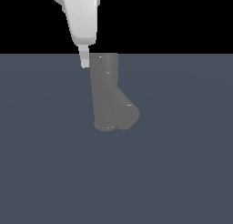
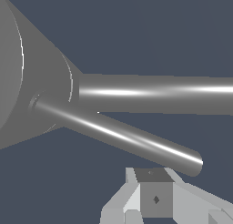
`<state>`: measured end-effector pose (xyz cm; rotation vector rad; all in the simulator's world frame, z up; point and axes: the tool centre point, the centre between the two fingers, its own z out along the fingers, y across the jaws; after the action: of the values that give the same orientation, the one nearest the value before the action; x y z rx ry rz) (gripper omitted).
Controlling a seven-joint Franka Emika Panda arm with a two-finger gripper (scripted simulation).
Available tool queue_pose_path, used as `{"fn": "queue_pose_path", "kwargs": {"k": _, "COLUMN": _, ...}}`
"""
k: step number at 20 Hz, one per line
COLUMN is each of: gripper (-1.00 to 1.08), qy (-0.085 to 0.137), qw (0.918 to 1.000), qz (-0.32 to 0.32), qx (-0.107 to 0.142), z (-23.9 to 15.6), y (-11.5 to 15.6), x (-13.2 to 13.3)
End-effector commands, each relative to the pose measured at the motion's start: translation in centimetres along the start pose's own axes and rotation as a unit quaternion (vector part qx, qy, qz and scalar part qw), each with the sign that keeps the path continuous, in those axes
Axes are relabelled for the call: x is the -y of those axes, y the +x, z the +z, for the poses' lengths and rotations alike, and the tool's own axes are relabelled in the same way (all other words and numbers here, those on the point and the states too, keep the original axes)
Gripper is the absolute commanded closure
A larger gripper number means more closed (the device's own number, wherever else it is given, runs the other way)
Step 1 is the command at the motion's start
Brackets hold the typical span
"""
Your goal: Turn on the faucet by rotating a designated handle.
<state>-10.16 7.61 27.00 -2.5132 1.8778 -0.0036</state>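
Observation:
The faucet (image 1: 105, 93) is a matte grey upright cylinder with a thick branch spout (image 1: 128, 114) angling down toward the exterior view's right. My white gripper (image 1: 84, 60) comes down from above and hangs close beside the faucet's top, on the exterior view's left. Its fingers look pressed together with nothing between them. In the wrist view the handle (image 2: 123, 136) is a thin shiny rod projecting from the faucet's top (image 2: 27, 82). The rod's rounded end lies right at my gripper's fingertips, with no visible gap. A thicker grey cylinder (image 2: 159, 93) runs behind the handle. I cannot make out the handle in the exterior view.
The faucet stands on a flat dark blue-grey floor (image 1: 182, 173). Nothing else shows in either view.

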Motion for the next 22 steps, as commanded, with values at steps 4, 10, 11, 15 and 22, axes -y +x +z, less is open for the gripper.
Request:
{"fn": "queue_pose_path", "kwargs": {"k": 4, "gripper": 1.08, "qy": -0.001, "qw": 1.0000, "qz": 0.002, "qx": -0.001, "z": 0.0, "y": 1.3, "x": -0.6}}
{"fn": "queue_pose_path", "kwargs": {"k": 10, "gripper": 1.08, "qy": -0.001, "qw": 1.0000, "qz": 0.006, "qx": -0.001, "z": 0.0, "y": 4.9, "x": -0.7}}
{"fn": "queue_pose_path", "kwargs": {"k": 11, "gripper": 1.08, "qy": -0.001, "qw": 1.0000, "qz": 0.006, "qx": -0.001, "z": 0.0, "y": 5.5, "x": -0.7}}
{"fn": "queue_pose_path", "kwargs": {"k": 15, "gripper": 1.08, "qy": -0.002, "qw": 1.0000, "qz": 0.009, "qx": -0.001, "z": 0.0, "y": 7.9, "x": -0.7}}
{"fn": "queue_pose_path", "kwargs": {"k": 22, "gripper": 1.08, "qy": -0.002, "qw": 0.9999, "qz": 0.013, "qx": 0.000, "z": 0.0, "y": 11.8, "x": -0.8}}
